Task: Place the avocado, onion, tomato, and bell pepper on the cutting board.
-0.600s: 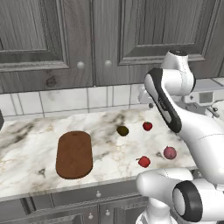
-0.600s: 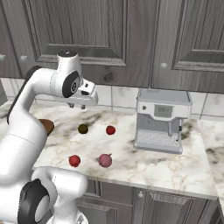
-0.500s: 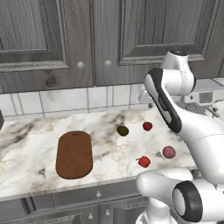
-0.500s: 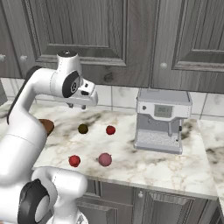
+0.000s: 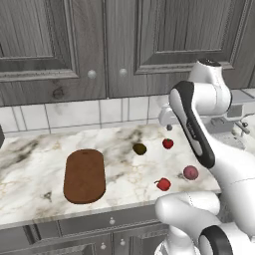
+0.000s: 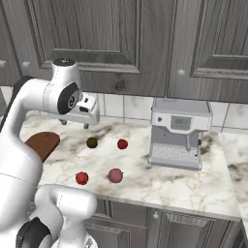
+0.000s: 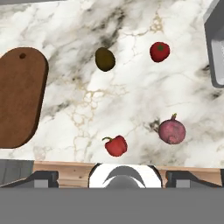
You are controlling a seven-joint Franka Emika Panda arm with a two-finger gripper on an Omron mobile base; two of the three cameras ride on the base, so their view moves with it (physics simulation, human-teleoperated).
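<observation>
Marble-patterned counter (image 5: 35, 164) runs under grey cabinet doors, and all four vegetables lie on it, none on the cutting board (image 5: 84, 175), which sits empty at the left centre of the left base view. Nearest the counter's front edge in that view lies the bell pepper (image 5: 163, 184), lower centre right, with the onion (image 5: 190, 173) just to its right. Farther back are the avocado (image 5: 140, 149), near mid-frame, and the tomato (image 5: 168, 144) to its right. In the right base view the end effector (image 6: 73, 124) hangs above the counter at the left, fingers spread wide and holding nothing, and a grey coffee machine (image 6: 178, 133) stands toward the right against the tiled wall.
</observation>
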